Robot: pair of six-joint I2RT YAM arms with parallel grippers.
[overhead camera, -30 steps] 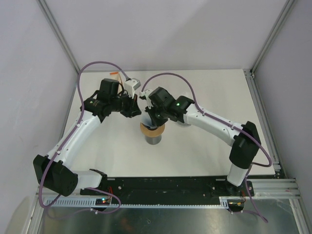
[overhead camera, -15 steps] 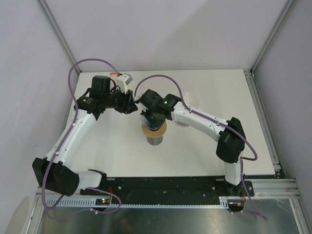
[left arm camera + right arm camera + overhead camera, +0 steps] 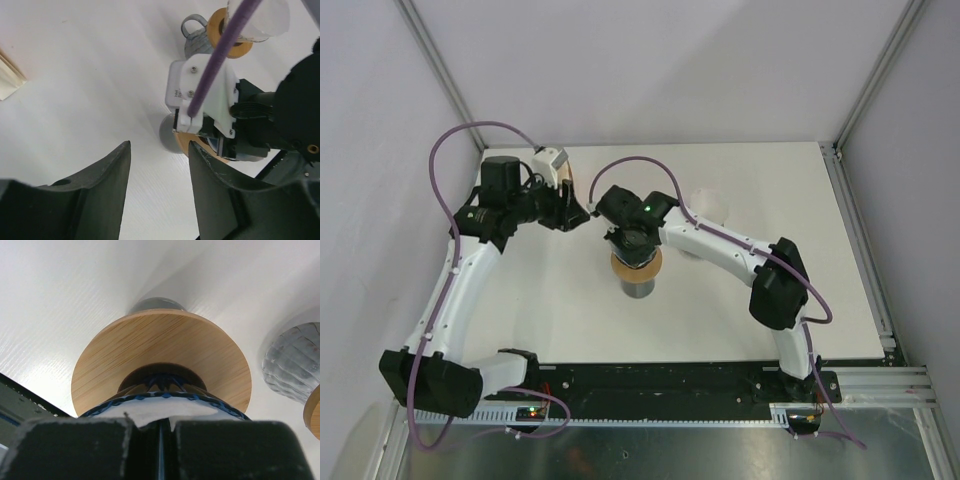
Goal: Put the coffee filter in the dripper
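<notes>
The dripper (image 3: 636, 266) has a round wooden collar and a blue-tinted glass cone, and stands on a grey cup (image 3: 638, 288) mid-table. In the right wrist view the collar (image 3: 160, 360) lies just beyond my fingers. My right gripper (image 3: 632, 243) sits right over the dripper and is shut on the white coffee filter (image 3: 160, 409), whose edge lies inside the cone's rim; the gripper (image 3: 160, 427) hides the rest of it. My left gripper (image 3: 572, 212) is open and empty to the left of the dripper, and its view (image 3: 159, 150) looks across at the right wrist.
A second clear ribbed glass dripper (image 3: 708, 207) with a wooden collar lies behind and right of the cup; it also shows in the right wrist view (image 3: 295, 365). White walls and metal frame posts enclose the table on three sides.
My left arm has drawn back to the left, away from the dripper. My right gripper has moved down a little and settled over the dripper with the filter.
</notes>
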